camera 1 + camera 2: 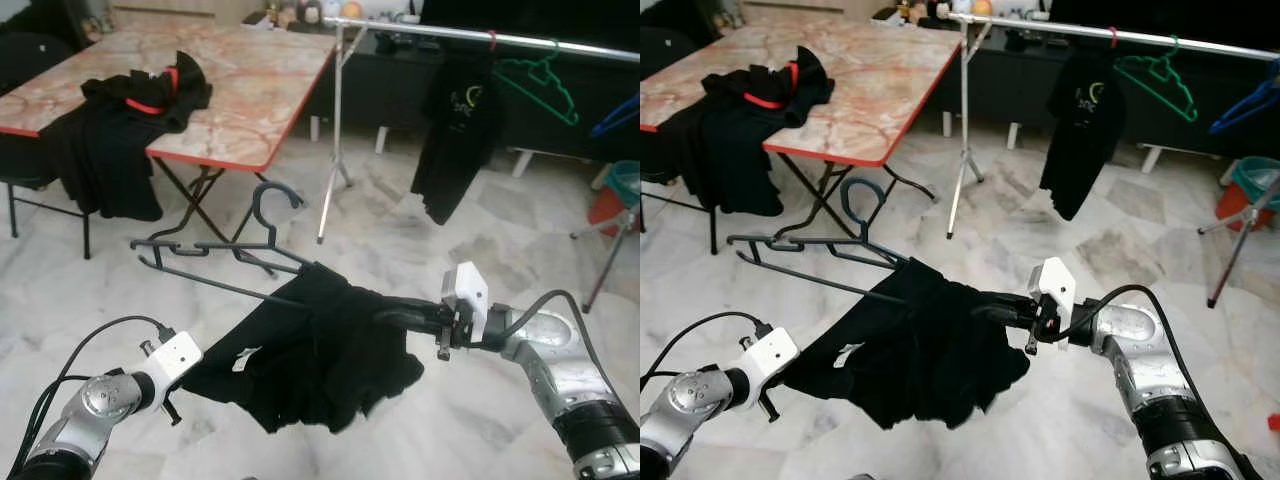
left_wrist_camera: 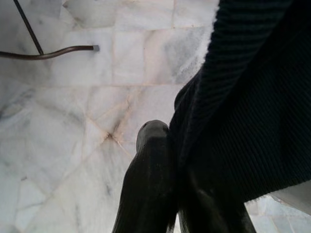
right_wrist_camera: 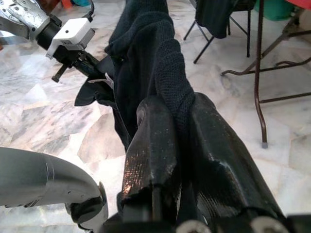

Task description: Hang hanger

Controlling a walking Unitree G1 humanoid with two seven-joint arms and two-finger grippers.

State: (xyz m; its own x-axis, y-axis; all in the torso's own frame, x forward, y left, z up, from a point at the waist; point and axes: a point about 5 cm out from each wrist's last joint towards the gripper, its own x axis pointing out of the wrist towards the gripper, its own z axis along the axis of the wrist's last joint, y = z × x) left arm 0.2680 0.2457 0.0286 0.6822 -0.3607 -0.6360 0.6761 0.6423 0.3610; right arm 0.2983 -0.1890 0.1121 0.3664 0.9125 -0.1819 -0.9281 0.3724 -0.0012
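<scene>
My right gripper and left gripper both pinch the shirt, its hanger sticking out left, rail far ahead.

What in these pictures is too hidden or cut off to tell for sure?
- Whether the dark hanger sits inside the black garment: its near end vanishes under the cloth in the eye views.
- One left gripper tip: the left wrist view has it buried in fabric.
- The blue hanger on the rail: cut by the left eye view's edge.
- The hanging shirt's print: too small.
</scene>
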